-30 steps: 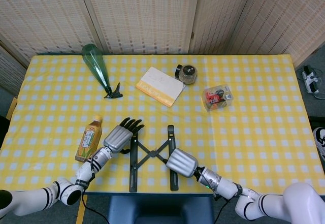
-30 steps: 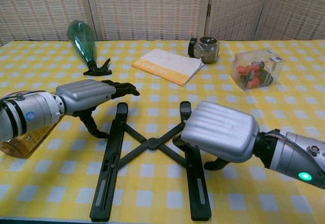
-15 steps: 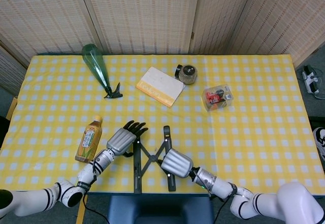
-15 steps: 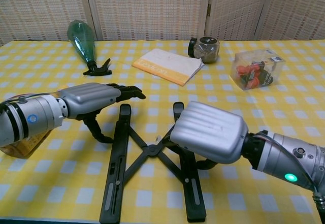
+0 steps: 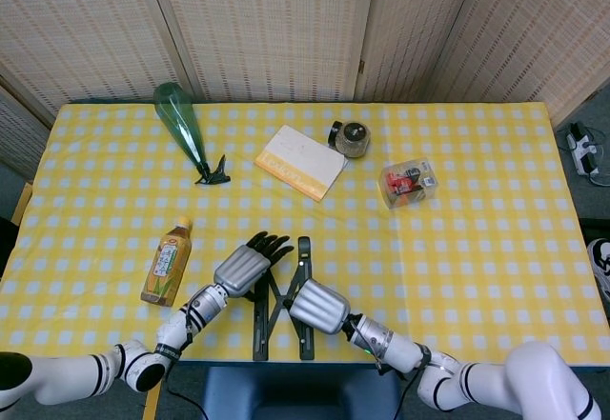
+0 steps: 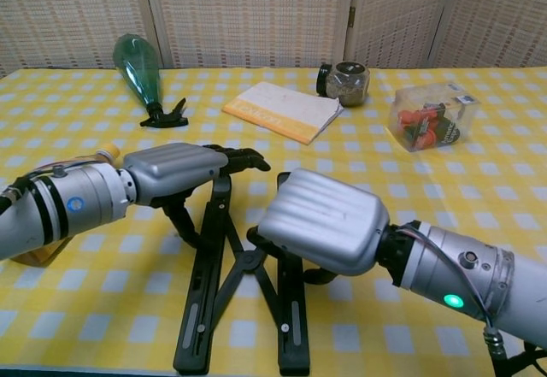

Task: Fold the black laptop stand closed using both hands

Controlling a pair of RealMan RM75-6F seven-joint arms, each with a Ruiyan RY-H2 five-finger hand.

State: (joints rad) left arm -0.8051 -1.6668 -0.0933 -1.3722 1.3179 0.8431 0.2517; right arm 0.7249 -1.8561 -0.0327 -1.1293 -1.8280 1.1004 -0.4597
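- The laptop stand (image 5: 279, 298) (image 6: 244, 287) is black, built of two long flat bars joined by crossed scissor links.
- It lies flat on the yellow checked worktop (image 5: 457, 249) (image 6: 410, 189) near the front edge, its bars running front to back.
- The bars stand close together, nearly parallel, with only a narrow gap where the links cross.
- In the chest view the left bar (image 6: 203, 309) leans slightly outward toward the front, and the right bar (image 6: 293, 326) lies almost straight.

Green spray bottle (image 5: 183, 126), notebook (image 5: 299, 161), jar (image 5: 351, 138), plastic box (image 5: 408, 181), tea bottle (image 5: 167, 261); checked table (image 5: 496, 230)
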